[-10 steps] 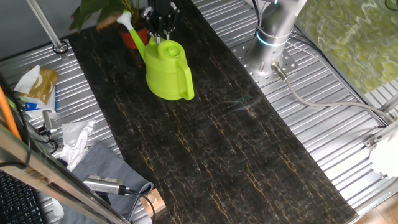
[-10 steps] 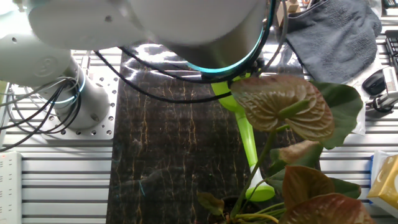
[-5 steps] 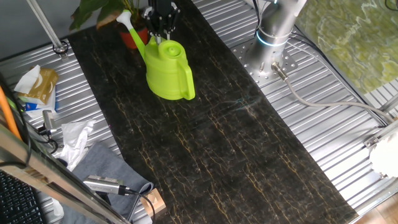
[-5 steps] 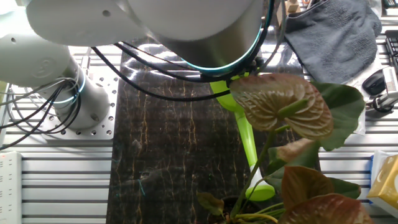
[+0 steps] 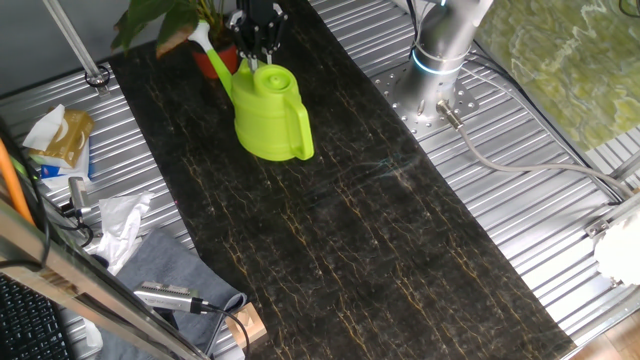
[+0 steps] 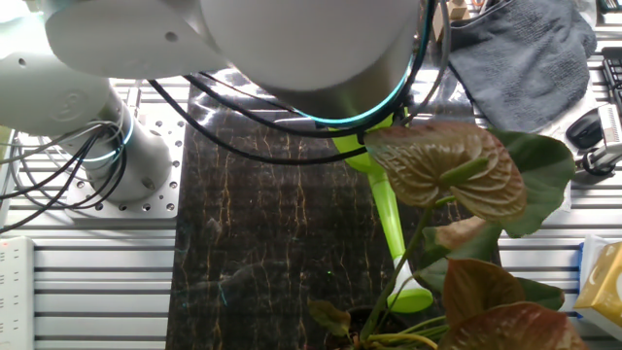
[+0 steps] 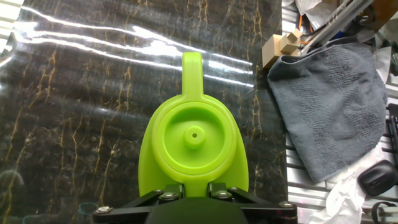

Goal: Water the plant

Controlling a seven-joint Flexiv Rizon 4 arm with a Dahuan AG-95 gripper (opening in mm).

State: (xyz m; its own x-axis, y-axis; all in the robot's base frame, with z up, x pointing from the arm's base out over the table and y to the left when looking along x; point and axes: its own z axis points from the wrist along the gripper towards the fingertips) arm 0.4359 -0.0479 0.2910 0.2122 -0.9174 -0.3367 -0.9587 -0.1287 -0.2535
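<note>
Bright, even overhead light in all views. Hand view: strong white glare streaks across the glossy dark marbled mat [image 7: 93,93] near the top, top-left corner blown out; watering can [image 7: 194,149] sharp, soft sheen on its lid. The other fixed view: robot arm [image 6: 292,44] fills the top, very close, blurred and overexposed; plant [image 6: 447,175] leaves in front slightly soft. One fixed view: crisp, soft short shadows, mild glare on the ribbed metal table [image 5: 520,150].

Non-task items around dark mat [image 5: 340,220].
Grey towel [image 7: 336,112] lies beside mat's edge; wooden block [image 7: 281,45] just beyond towel; crumpled white wrapper [image 5: 120,225] near towel.
</note>
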